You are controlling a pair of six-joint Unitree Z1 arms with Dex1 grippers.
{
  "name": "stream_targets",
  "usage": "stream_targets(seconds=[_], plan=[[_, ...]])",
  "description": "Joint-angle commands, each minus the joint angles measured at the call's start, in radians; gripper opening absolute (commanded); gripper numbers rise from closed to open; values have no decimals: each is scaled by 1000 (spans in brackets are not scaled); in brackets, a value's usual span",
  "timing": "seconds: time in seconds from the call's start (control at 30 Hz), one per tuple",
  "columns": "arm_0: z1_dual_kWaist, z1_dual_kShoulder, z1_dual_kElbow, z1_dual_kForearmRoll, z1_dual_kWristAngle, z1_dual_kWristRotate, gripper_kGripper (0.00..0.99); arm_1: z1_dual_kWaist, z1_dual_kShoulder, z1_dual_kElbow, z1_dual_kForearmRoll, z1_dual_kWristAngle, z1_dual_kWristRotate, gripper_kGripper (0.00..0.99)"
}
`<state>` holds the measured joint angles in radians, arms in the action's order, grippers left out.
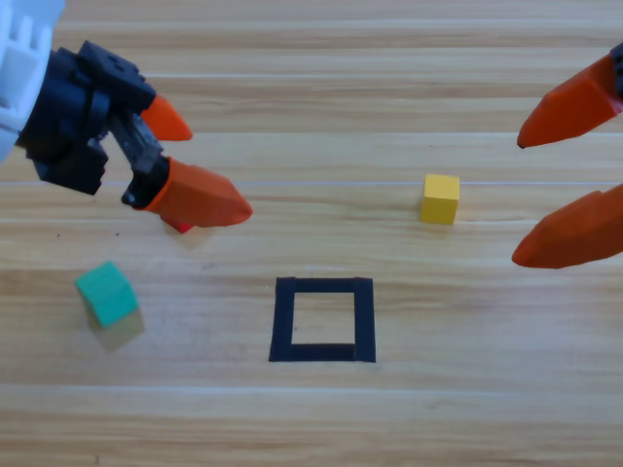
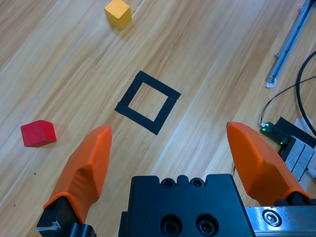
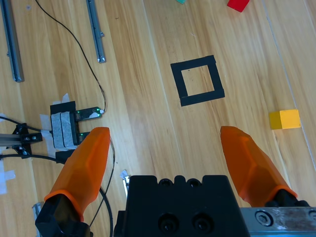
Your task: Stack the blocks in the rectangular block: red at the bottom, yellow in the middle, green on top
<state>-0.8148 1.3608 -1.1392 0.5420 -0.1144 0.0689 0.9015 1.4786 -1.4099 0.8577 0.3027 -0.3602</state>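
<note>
Left tool (image 1: 195, 165) is held above the wooden counter (image 1: 467, 409) at upper left with orange jaws spread wide and nothing between them; the small matte red cube (image 2: 38, 133) lies on the counter just beside and partly hidden under its lower jaw in the high view, outside the jaws in the left wrist view. Right tool (image 1: 521, 204) sits at the right edge, jaws likewise spread and empty. The flat black tape square outline (image 1: 322, 319) is seen at centre with nothing inside, the small matte yellow cube (image 1: 440, 198) up and right of it, the small teal-green cube (image 1: 105, 293) well left of it, tilted.
</note>
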Motion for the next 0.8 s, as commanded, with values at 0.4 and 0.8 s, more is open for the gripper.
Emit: stream_targets(seconds=[0.4, 0.8], plan=[[-21, -2, 22, 16, 47, -14, 989, 22, 28, 35, -34, -19, -2, 986], [-21, 7, 15, 4, 79, -64, 976, 23, 31, 35, -35, -22, -2, 986]])
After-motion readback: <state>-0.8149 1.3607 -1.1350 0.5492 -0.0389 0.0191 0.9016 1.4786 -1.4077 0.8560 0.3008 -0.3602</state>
